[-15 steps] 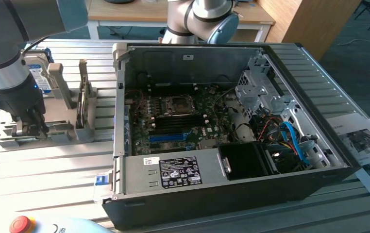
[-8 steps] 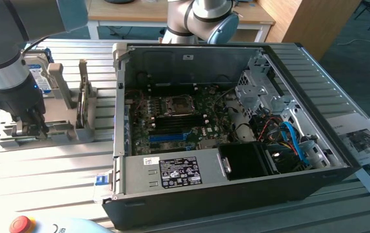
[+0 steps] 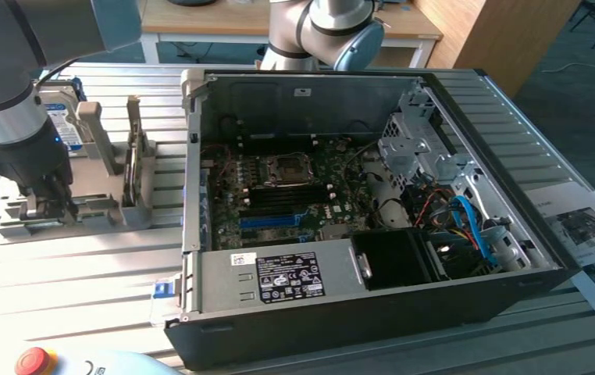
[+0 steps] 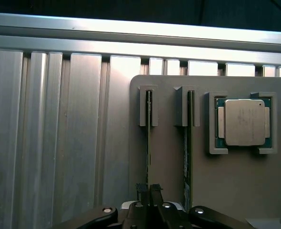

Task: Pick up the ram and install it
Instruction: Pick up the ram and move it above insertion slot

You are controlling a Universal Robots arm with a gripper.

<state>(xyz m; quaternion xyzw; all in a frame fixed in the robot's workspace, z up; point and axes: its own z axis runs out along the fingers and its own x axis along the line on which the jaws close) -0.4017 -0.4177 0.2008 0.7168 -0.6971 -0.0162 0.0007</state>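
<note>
The ram [image 4: 148, 138] is a thin green stick standing on edge in a slot of the grey holder [image 4: 169, 167]. A second like stick [image 4: 188, 143] stands in the slot beside it. My gripper [image 4: 148, 191] is lowered over the middle of the first ram. Its dark fingertips [image 4: 155, 191] stand one on each side of the stick, closed on it. In the exterior view my gripper [image 3: 42, 205] reaches down onto the holder [image 3: 100, 211] at that view's left. The ram still sits in its slot.
A processor chip [image 4: 244, 121] lies in a recess of the holder. The open computer case [image 3: 308, 75] holds the motherboard [image 3: 276, 195] with a blue slot [image 3: 273, 221]. A hard drive [image 3: 60, 109] stands behind the holder. Another arm [image 3: 329, 31] stands behind the case; papers [image 3: 589, 226] lie at the right.
</note>
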